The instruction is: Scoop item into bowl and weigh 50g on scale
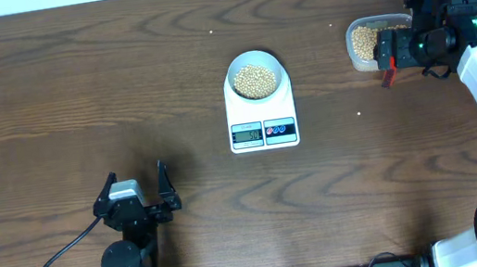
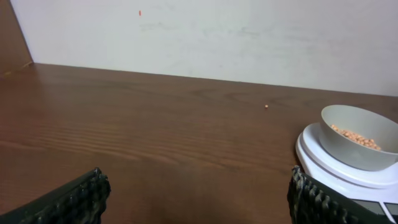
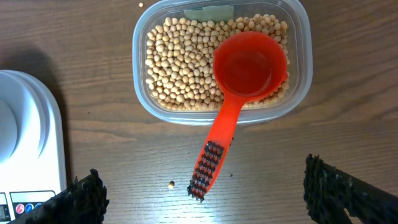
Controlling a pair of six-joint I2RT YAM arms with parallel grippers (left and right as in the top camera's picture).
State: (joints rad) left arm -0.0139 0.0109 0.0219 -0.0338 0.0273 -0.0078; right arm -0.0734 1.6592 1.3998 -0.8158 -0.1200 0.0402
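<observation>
The pale bowl (image 1: 255, 77) holds tan beans (image 1: 254, 81) and sits on the white scale (image 1: 262, 121) at the table's middle; the left wrist view shows the bowl (image 2: 357, 144) on the scale (image 2: 336, 168) at its right edge. A clear tub (image 3: 221, 59) of beans (image 3: 180, 62) stands at the right, with a red scoop (image 3: 245, 68) resting in it, bowl empty, handle sticking out over the table. My right gripper (image 3: 202, 193) is open above the scoop's handle and holds nothing. My left gripper (image 2: 196, 196) is open and empty near the front left.
A loose bean (image 3: 171, 184) lies on the wood beside the scoop's handle, and another (image 2: 266, 106) lies behind the scale. The scale's corner (image 3: 28, 143) shows at the left of the right wrist view. A pale wall borders the table's far edge.
</observation>
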